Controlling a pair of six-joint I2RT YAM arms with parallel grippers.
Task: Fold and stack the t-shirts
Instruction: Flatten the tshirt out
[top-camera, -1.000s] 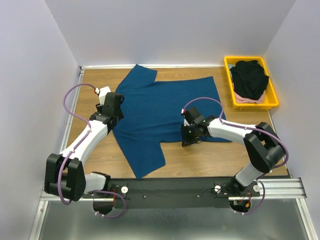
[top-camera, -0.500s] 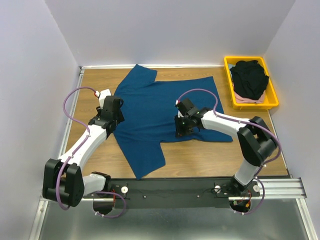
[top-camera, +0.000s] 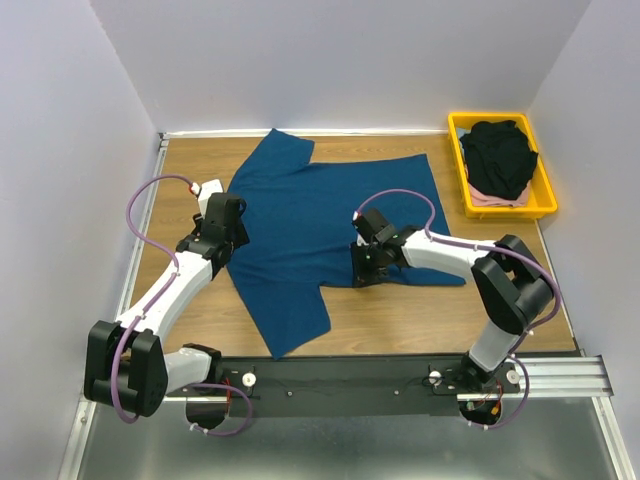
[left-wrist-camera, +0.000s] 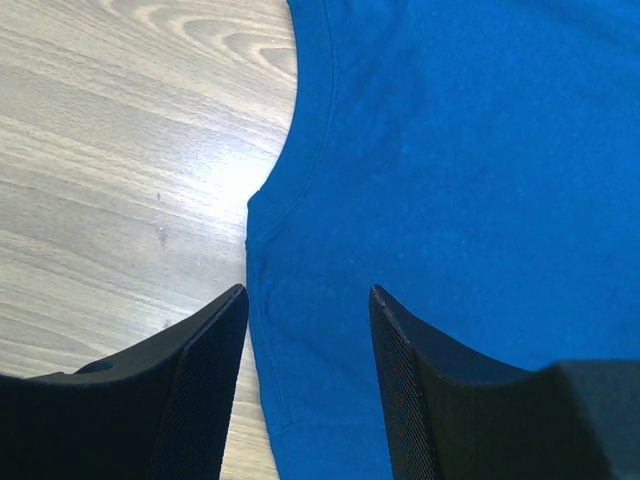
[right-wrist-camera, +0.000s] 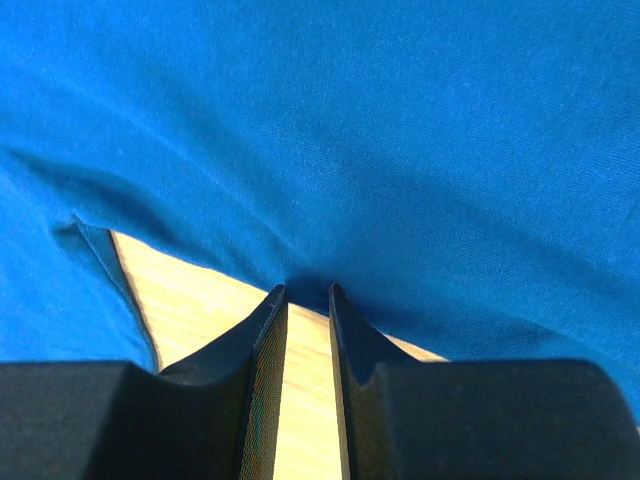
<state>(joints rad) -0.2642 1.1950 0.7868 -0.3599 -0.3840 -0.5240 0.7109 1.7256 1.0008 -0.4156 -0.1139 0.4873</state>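
The blue shirt (top-camera: 310, 215) lies spread on the worktop (top-camera: 420, 310), its neckline edge running between the left jaws, which stand apart over it, and its side edge at the tips of the right jaws, which look pinched on the cloth. The first fold seems to be starting; next the left jaws must close before lifting.

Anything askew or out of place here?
The blue t-shirt lies skewed across the table, unfolded. A black shirt sits crumpled over a pink one in the yellow tray. Nothing spilled or damaged.
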